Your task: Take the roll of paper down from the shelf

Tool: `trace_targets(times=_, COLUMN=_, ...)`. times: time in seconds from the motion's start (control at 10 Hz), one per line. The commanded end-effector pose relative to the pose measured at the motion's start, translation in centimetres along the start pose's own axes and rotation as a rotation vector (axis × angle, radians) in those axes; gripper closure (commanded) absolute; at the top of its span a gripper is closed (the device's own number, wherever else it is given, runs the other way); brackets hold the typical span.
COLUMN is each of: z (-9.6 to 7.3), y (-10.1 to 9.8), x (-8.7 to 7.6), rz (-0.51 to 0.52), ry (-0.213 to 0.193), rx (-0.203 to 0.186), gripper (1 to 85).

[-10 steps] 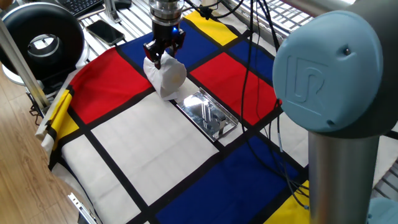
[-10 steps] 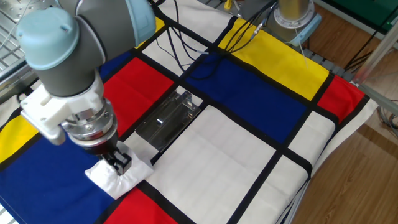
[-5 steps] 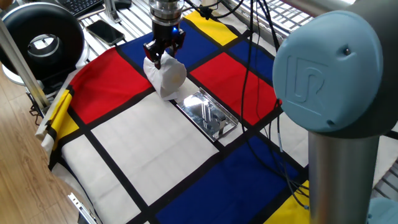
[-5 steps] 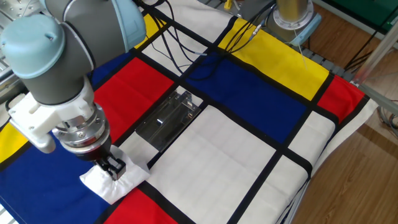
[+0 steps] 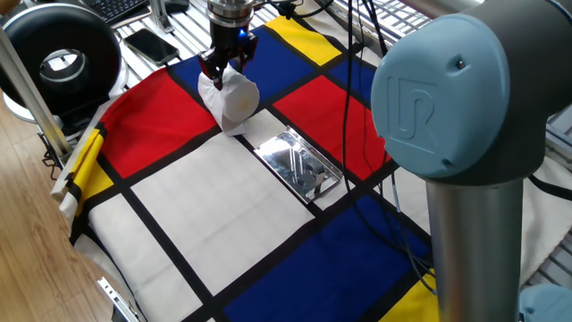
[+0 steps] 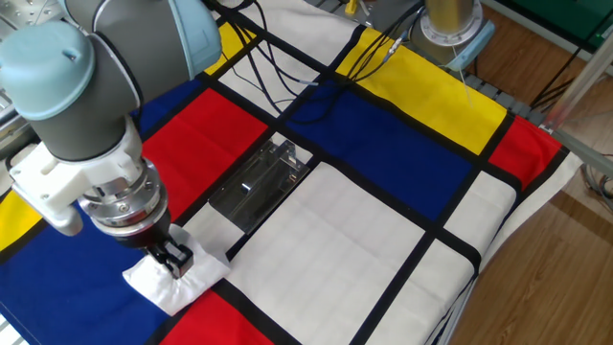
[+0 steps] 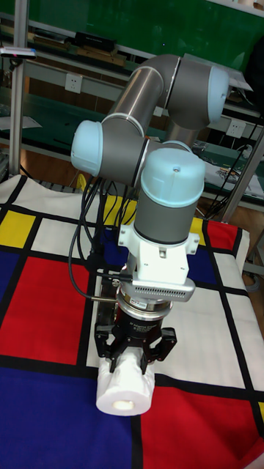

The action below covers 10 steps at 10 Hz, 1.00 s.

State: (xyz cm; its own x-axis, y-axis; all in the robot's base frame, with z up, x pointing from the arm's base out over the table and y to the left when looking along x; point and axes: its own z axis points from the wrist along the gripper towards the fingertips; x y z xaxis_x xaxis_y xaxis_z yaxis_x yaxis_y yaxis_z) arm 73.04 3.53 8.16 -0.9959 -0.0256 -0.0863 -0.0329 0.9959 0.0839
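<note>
- Clamped in the gripper (image 7: 133, 359): the roll of paper (image 7: 125, 386), squeezed between both fingers.
- Resting on the colour-block cloth (image 5: 179, 206), near the shelf (image 5: 299, 165) but apart from it.
- Lying flat mid-cloth, silver and bare.

We see the gripper (image 6: 175, 257) pressed down into the roll of paper (image 6: 172, 280), its dark fingers closed on the squashed white tissue where the blue, red and white panels of the cloth (image 6: 383, 230) meet. The shiny silver shelf (image 6: 257, 185) lies flat on the cloth up and to the right, apart from the roll.
</note>
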Motion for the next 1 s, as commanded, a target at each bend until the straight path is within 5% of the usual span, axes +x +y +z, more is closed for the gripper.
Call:
trace_targets(times=0.0, z=-0.2, y=0.1, x=-0.2, rz=-0.004, ry=-0.009, rx=-0.01, gripper=84.7)
trace_targets(times=0.7, z=0.4, y=-0.5, x=-0.6, rz=-0.011, ry=0.009, rx=0.018, gripper=82.7)
trace_targets(times=0.8, z=0.1, y=-0.3, x=-1.3, rz=-0.069, ry=-0.009, rx=0.008, gripper=36.0)
trace_targets(times=0.9, z=-0.3, y=0.7, x=-1.6, rz=-0.128, ry=-0.018, rx=-0.037, gripper=11.3)
